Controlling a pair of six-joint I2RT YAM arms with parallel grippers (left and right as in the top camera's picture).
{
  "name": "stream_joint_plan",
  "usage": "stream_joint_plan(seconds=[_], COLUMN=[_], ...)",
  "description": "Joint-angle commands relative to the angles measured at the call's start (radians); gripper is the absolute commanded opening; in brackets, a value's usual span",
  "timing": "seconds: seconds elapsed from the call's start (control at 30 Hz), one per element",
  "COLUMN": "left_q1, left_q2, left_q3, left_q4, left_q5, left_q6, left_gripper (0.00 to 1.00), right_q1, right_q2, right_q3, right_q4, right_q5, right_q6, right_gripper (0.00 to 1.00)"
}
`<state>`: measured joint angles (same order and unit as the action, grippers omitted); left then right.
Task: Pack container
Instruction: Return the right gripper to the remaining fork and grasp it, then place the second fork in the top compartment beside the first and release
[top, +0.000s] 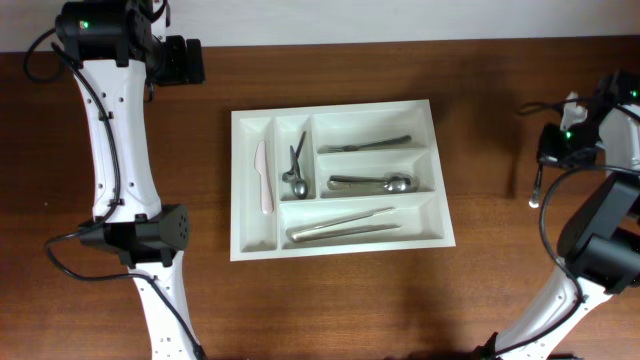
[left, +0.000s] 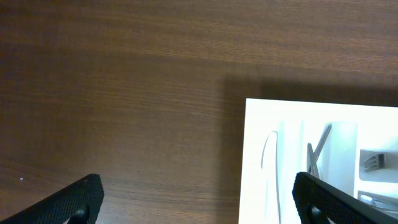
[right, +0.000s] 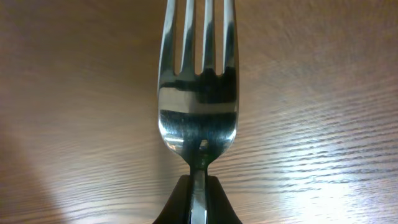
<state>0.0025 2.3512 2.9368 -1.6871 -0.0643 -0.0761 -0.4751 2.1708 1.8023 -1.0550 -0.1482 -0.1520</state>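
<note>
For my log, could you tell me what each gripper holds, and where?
The right gripper grips a metal fork at its neck, just below the head; the left gripper holds nothing.

One container (top: 256, 232), white, split into five compartments: two narrow, three long. Forks, two: first fork (top: 365, 145) in the top long compartment, second fork (right: 198, 112) pinched in the right claw (right: 198, 202). Long metal knives (top: 345, 226), two, side by side in the bottom compartment. One pale plastic knife (top: 264, 178) in the outer narrow slot. Spoons (top: 372, 183) in the middle compartment: one for certain, perhaps two, overlapped and hard to separate. In the inner narrow slot, two crossed pieces: one small spoon (top: 298, 185), one other piece (top: 292, 162) of unclear kind. Cutlery in all: eight or nine pieces. Two arms: left arm (top: 120, 130), right arm (top: 600, 230). Two claws, counting the left claw (left: 199, 190). One desk (top: 470, 300).
</note>
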Motion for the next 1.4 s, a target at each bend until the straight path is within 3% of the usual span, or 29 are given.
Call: stream_joint_plan(seconds=[0.0, 0.17, 0.43, 0.73, 0.9, 1.13, 1.37], left_q1=[0.0, 0.0, 0.0, 0.0, 0.0, 0.0, 0.0], left_q2=[-0.006, -0.006, -0.006, -0.006, -0.006, -0.006, -0.006], left_q3=[0.013, 0.013, 0.013, 0.013, 0.013, 0.013, 0.013], left_q4=[0.0, 0.0, 0.0, 0.0, 0.0, 0.0, 0.0], left_q5=[-0.004, -0.004, -0.004, -0.004, -0.004, -0.004, -0.004], left_q6=[-0.01, -0.01, -0.01, -0.01, -0.01, -0.01, -0.01], left_gripper=[0.99, 0.99, 0.99, 0.99, 0.99, 0.99, 0.99], right_q1=[0.087, 0.204, 0.407, 0.616, 0.706, 0.765, 0.766], right_q2=[-0.101, -0.145, -0.164, -0.164, -0.164, -0.151, -0.101], right_q3=[0.033, 0.034, 0.034, 0.034, 0.034, 0.034, 0.032], right_q4=[-0.004, -0.002, 0.051, 0.254, 0.305, 0.304, 0.303], right_q5=[-0.043, -0.047, -0.066, -0.024, 0.147, 0.314, 0.31], right_q6=[0.043, 0.153, 0.444, 0.874, 1.179, 1.489, 1.617], right_gripper=[0.04, 0.04, 0.04, 0.04, 0.04, 0.04, 0.04])
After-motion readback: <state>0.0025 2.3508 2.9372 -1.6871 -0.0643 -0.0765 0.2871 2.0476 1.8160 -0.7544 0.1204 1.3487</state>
